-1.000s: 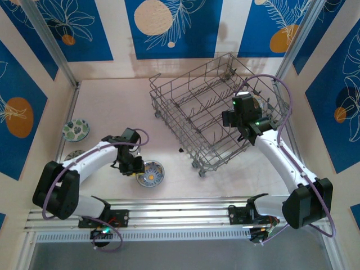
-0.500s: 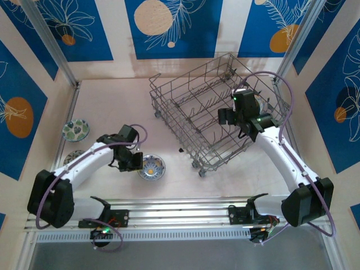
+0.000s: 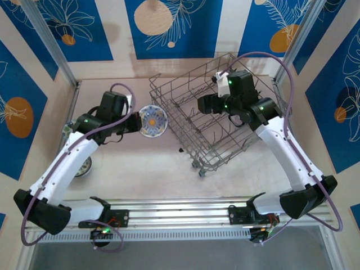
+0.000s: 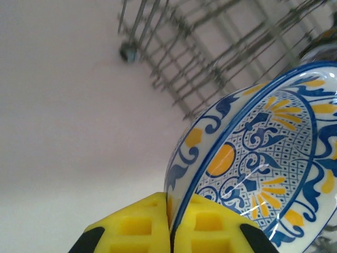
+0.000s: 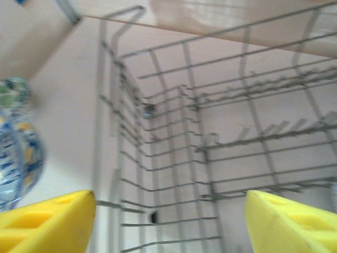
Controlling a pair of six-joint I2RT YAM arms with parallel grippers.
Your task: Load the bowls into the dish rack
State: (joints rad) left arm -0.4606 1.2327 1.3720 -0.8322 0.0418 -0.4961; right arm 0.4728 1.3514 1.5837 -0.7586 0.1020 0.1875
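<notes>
Top view: left hand (image 3: 135, 122) clamped on the rim of the blue-and-yellow bowl (image 3: 153, 121), carried open side up above the desk (image 3: 146, 163), just beside the left wall of the dish rack (image 3: 185, 76) and not yet over it. Right hand (image 3: 203, 104) poised over the rack's interior, empty. Second bowl (image 3: 84, 167) on the desk near the left arm, partly hidden. Left wrist view: yellow pads (image 4: 131, 229) pinched narrow on the thin rim alone, the blue-and-yellow bowl (image 4: 253, 158) hanging out to one side, dish rack (image 4: 210, 58) beyond. Judged risks: pivoting or slipping of the glazed rim in so shallow a pinch; striking the rack's top wire if brought across too low, with a chipped bowl or a shifted rack as the result; crowding of the two hands over the same corner. Right wrist view: pads (image 5: 47, 219) set well apart, nothing between them and nothing touched, grid and tines of the dish rack (image 5: 210, 142) ahead, the blue-and-yellow bowl (image 5: 18, 153) blurred at the left edge.
</notes>
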